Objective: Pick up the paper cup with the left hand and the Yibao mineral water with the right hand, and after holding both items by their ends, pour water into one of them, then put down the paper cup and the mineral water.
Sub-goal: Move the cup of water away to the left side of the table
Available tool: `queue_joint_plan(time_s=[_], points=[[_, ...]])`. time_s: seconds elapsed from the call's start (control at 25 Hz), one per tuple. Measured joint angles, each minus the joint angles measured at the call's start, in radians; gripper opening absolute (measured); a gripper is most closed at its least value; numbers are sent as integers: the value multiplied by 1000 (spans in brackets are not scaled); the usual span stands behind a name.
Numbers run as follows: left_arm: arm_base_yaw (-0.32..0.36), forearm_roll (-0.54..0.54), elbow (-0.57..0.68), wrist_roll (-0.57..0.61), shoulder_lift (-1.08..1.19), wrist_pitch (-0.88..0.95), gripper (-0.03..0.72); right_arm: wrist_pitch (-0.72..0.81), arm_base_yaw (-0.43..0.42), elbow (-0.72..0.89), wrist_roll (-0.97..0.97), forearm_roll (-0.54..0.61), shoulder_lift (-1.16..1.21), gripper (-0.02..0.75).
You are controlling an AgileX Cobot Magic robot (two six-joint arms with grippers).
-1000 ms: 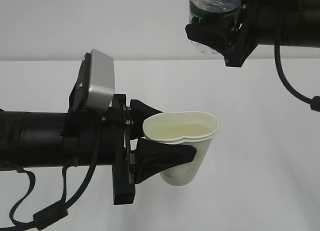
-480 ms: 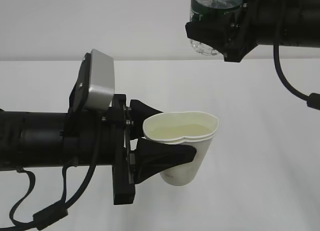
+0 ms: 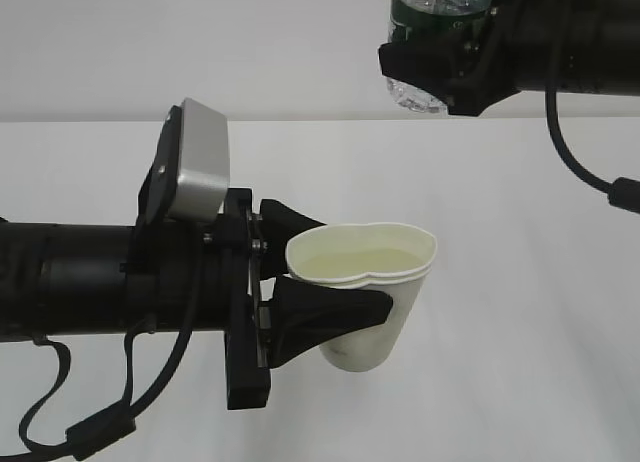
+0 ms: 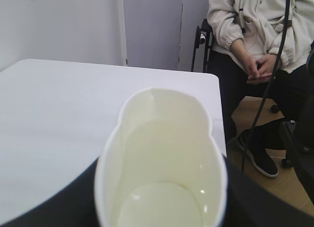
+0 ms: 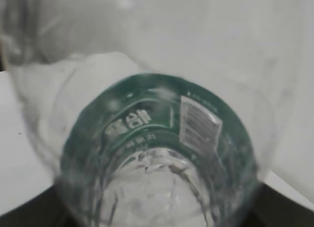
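1. Gripping the paper cup off the table, the left hand is pinching its wall into an oval; liquid is showing inside.
2. Clamping the Yibao mineral water, the right hand is holding it high, probably upright.
3. Setting both down is remaining.

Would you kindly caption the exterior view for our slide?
Left gripper holds a squeezed paper cup; right gripper lifts the water bottle.
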Motion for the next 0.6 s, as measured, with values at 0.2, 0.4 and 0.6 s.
queue_joint_plan(time_s=[0.2, 0.4, 0.6], points=[[0, 0, 0, 0, 0, 0, 373, 43, 0, 0, 16, 0, 0, 435], [0, 0, 0, 0, 0, 0, 373, 84, 0, 0, 26, 0, 0, 435], [0, 0, 0, 0, 0, 0, 373, 128, 0, 0, 27, 6, 0, 435]])
